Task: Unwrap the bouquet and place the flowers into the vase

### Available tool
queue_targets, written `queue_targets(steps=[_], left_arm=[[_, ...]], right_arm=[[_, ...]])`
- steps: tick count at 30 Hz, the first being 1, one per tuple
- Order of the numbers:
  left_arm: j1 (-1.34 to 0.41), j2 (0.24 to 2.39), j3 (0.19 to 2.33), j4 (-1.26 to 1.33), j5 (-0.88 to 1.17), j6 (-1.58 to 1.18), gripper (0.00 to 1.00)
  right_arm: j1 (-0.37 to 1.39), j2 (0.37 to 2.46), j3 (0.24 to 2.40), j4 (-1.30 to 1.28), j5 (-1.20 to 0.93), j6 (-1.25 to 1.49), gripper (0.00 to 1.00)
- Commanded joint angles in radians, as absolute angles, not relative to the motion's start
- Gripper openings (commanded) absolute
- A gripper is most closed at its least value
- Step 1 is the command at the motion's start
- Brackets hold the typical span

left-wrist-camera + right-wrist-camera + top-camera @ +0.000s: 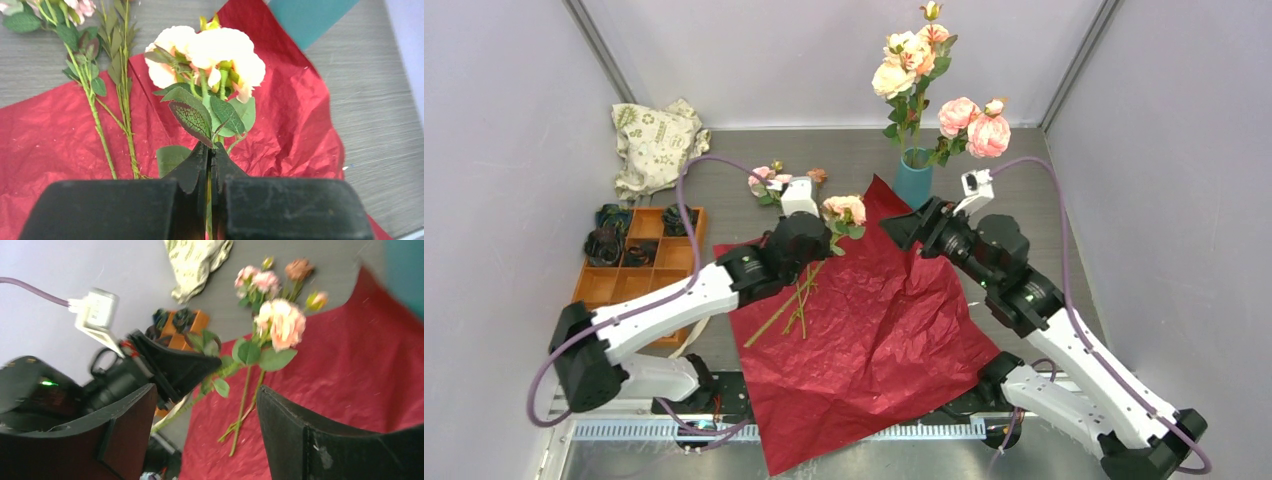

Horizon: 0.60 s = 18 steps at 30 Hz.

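The flowers [911, 55] partly stand in the vase [913, 180] at two o'clock of the left gripper [210, 150], which pinches shut on another rose [210, 50] stem for laying on the red paper, the right gripper [206, 390] gaping empty.

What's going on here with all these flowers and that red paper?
The bouquet is not yet wrapped: its red wrapping paper lies spread flat on the table. Several roses stand in the teal vase. The left gripper is shut on the stem of a peach rose, holding it over the paper. The right gripper is open and empty beside the vase. A few more flowers lie waiting on the table and paper.
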<state>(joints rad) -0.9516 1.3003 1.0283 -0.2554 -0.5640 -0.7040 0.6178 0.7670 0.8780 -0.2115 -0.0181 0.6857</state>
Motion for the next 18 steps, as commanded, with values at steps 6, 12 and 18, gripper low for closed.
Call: queue_targets(steps=[6, 12, 18], left_arm=[[-0.970, 0.985, 0.988, -0.242, -0.581, -0.667, 0.00], [-0.975, 0.873, 0.981, -0.210, -0.424, -0.636, 0.01], [-0.982, 0.848, 0.968, -0.182, -0.313, -0.624, 0.01]], right_arm=[[0.616, 0.855, 0.661, 0.312, -0.258, 1.136, 0.76], [0.616, 0.950, 0.582, 0.637, -0.287, 1.317, 0.73], [0.616, 1.020, 0.573, 0.799, -0.314, 1.400, 0.72]])
